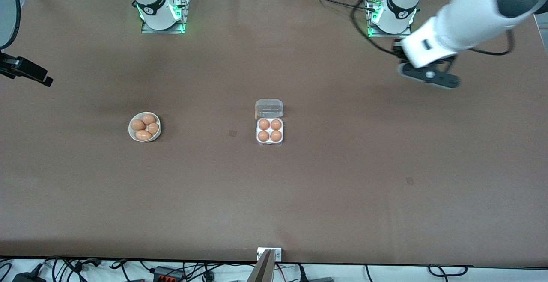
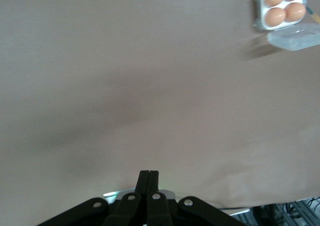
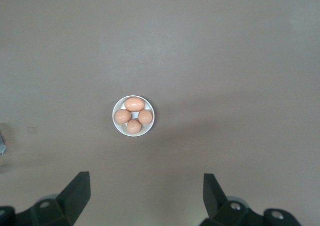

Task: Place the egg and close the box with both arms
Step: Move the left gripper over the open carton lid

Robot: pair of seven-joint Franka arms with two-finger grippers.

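Observation:
The box [image 1: 269, 135] sits mid-table with its clear lid [image 1: 269, 108] open and lying flat toward the robots' bases. Every cell holds an orange-brown egg [image 1: 264, 124]. The box also shows in the left wrist view [image 2: 260, 9], lid [image 2: 296, 37] beside it. My left gripper [image 1: 428, 75] is shut and empty, up over bare table near the left arm's base; its closed fingers show in the left wrist view [image 2: 149, 175]. My right gripper [image 3: 146, 176] is open and empty, high over the table, with the bowl [image 3: 118, 109] in its view. It is at the left edge of the front view.
A round white bowl [image 1: 132, 132] with several more eggs stands toward the right arm's end of the table. My right gripper [image 1: 25, 70] juts in at that end's edge. Cables lie along the table's near edge.

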